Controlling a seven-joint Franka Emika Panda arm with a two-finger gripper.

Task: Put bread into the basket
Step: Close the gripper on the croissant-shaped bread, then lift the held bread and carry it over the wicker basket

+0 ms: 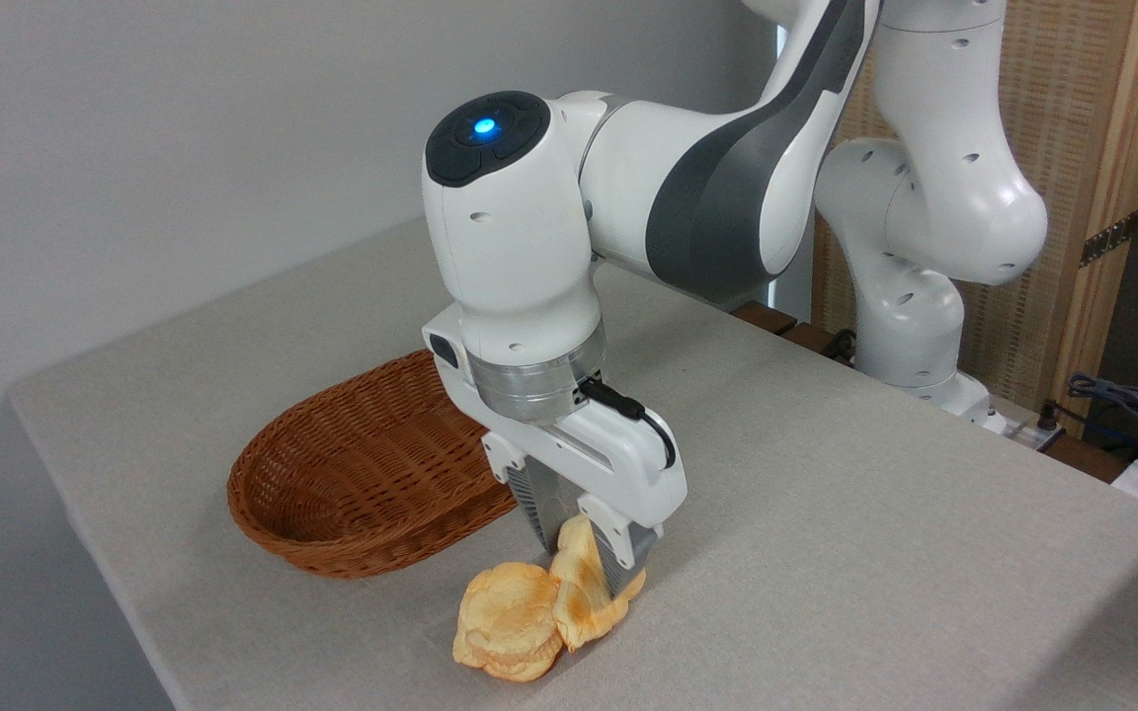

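Note:
The bread (581,604) is a flat golden-yellow pastry with toasted orange patches. It stands tilted on edge near the front of the view, between the fingers of my gripper (585,563), which is still wide open but closing on it. Its lower end sits at the table surface and touches a rounder bun (510,620) lying just to its left. The right finger hides part of the bread's right side. The basket (332,543), oval, shallow and reddish-brown wicker, rests on the table to the left of and behind the gripper, with nothing visible inside it. The arm's wrist hides its right end.
The table (875,513) has a grey cloth, and its front edge is out of view. The arm's base (925,326) stands at the back right, with cables (1132,405) and a wooden panel beyond it. A grey wall is on the left.

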